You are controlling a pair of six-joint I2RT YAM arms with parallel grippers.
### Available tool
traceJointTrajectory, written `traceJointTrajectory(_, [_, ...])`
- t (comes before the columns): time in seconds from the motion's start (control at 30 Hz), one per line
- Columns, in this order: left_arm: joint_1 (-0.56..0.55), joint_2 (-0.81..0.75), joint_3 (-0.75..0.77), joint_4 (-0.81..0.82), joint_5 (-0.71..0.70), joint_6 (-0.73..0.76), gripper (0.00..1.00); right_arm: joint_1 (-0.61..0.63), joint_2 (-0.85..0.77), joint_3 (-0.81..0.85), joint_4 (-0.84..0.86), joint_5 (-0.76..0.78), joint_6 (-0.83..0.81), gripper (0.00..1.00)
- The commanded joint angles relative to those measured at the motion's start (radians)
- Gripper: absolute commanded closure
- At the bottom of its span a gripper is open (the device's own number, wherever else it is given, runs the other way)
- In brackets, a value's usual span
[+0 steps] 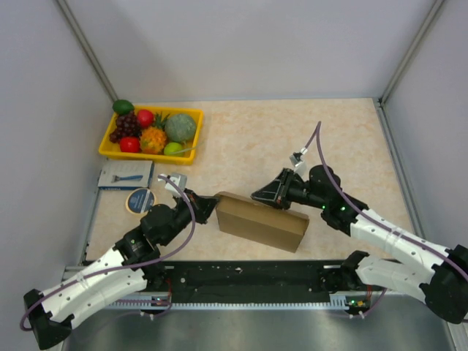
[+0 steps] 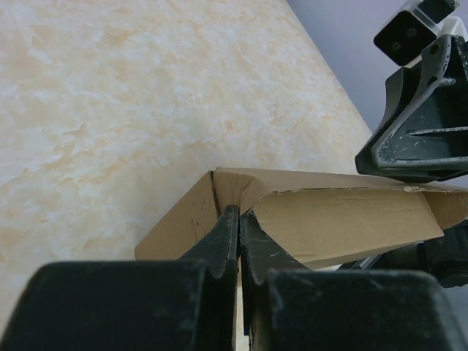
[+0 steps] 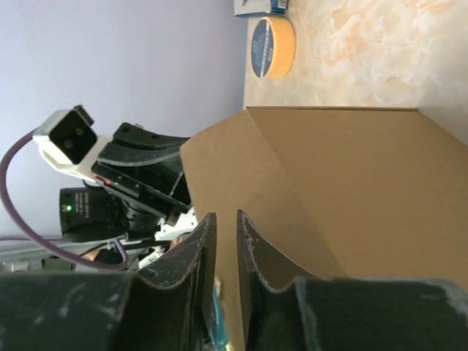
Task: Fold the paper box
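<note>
We show the paper box (image 1: 261,221), a brown block held up above the worktop (image 1: 307,139) between the two claws. The left claw (image 2: 238,213) has its jaws pressed together, tips against the box's end corner directly ahead. The right claw (image 3: 223,218) is narrow, a box edge showing in its gap; we cannot tell whether it pinches.

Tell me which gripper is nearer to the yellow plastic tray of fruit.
Left. The left gripper pinches the brown cardboard box at the end facing the yellow plastic tray. The right gripper is at the box's back edge, farther from the tray.
</note>
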Motion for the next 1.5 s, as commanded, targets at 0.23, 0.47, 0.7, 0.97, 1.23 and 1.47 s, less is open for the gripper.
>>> traceJointTrajectory(0.23, [-0.008, 0.018, -0.062, -0.145, 0.028, -0.008, 1.0, 0.009, -0.019, 0.084, -0.046, -0.058, -0.026, 0.84])
traceJointTrajectory(0.47, [-0.008, -0.004, -0.066, -0.156, 0.029, -0.014, 0.88, 0.023, -0.017, -0.129, 0.149, -0.052, 0.077, 0.87])
traceJointTrajectory(0.7, [-0.006, -0.099, 0.021, -0.274, 0.188, 0.031, 0.33, 0.023, -0.016, -0.167, 0.12, -0.015, 0.03, 0.87])
traceJointTrajectory(0.97, [-0.008, -0.226, 0.327, -0.513, 0.09, -0.042, 0.29, 0.023, -0.036, -0.119, 0.016, 0.005, -0.046, 0.87])
traceJointTrajectory(1.23, [0.033, 0.28, 0.74, -0.688, 0.087, 0.027, 0.11, 0.026, -0.068, -0.043, -0.087, 0.015, -0.115, 0.85])
traceJointTrajectory(1.47, [0.469, 0.352, 0.527, -0.405, 0.642, -0.025, 0.22, 0.028, -0.065, -0.045, -0.058, -0.001, -0.124, 0.85])
